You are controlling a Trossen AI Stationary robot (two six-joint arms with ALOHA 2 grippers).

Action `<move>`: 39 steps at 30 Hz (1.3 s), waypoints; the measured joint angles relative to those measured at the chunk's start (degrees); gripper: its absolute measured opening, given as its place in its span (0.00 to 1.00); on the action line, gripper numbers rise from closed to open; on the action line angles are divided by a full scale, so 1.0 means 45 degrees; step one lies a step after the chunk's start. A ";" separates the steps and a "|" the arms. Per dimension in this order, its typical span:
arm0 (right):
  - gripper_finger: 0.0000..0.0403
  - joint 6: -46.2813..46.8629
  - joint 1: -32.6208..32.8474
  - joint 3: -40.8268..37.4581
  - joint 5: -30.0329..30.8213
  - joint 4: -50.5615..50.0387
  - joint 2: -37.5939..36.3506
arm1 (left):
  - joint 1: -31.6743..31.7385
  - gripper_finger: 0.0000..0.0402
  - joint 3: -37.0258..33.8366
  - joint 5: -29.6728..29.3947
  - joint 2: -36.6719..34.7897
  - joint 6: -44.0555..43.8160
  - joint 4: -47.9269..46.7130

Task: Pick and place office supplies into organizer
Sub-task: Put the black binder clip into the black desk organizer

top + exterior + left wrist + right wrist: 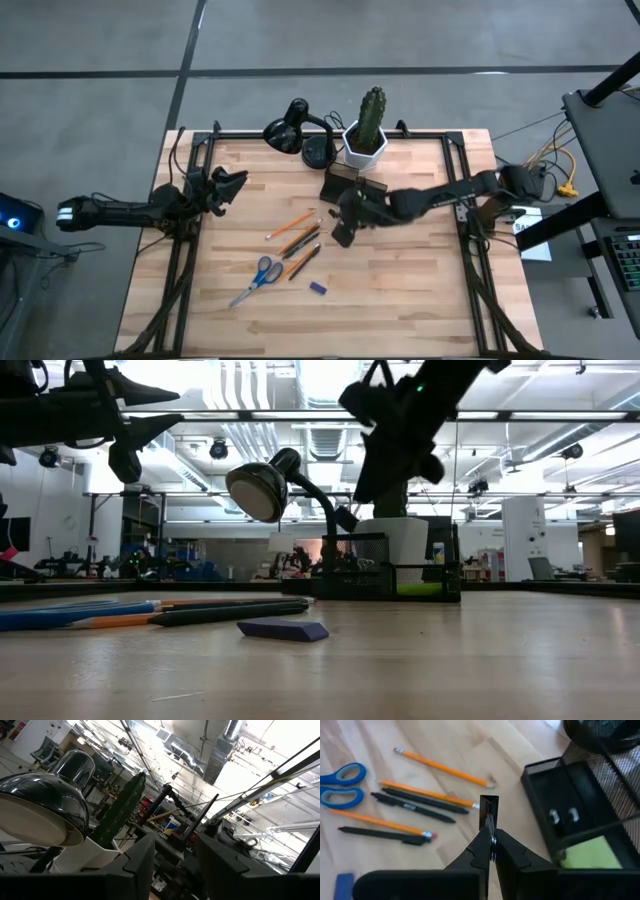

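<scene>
A small black binder clip (489, 812) sits pinched in the right claw (491, 851), fingers closed tight on its wire handles, hanging above the tabletop (400, 290) just in front of the organizer (580, 815). That organizer, a black mesh box, stands near the tabletop's far edge; two small clips (563, 815) lie in its open front tray and a lime-green sticky-note pad (590, 854) shows in a compartment beside it. On the wood near the claw lie the loose supplies: orange pencils (442, 768), dark pens (415, 806), blue-handled scissors (262, 276) and a small blue block (318, 288), all well apart from the organizer. Behind the organizer, a white hexagonal pot with a cactus (368, 128) and a black desk lamp (290, 130). Over at the left edge, the left claw (232, 186) hangs in the air with fingers parted and nothing between them, pointing toward the lamp.
</scene>
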 joint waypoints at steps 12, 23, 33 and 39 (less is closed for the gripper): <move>0.02 -0.1813 -0.2399 0.0019 -0.2324 0.0486 0.0015 | 0.0000 0.32 0.0001 0.0000 0.0000 0.0049 0.0005; 0.02 -0.3316 -0.3314 0.0957 -0.2719 -0.0672 0.0029 | 0.0000 0.32 -0.0002 -0.0005 0.0000 0.0083 0.0003; 0.02 -0.5645 -0.3736 0.3053 -0.3390 -0.3192 0.1687 | 0.0000 0.32 0.0000 -0.0005 0.0000 0.0076 0.0010; 0.02 -0.6267 -0.4143 0.4137 -0.3586 -0.3558 0.2471 | 0.0000 0.32 0.0003 -0.0003 -0.0024 0.0053 0.0024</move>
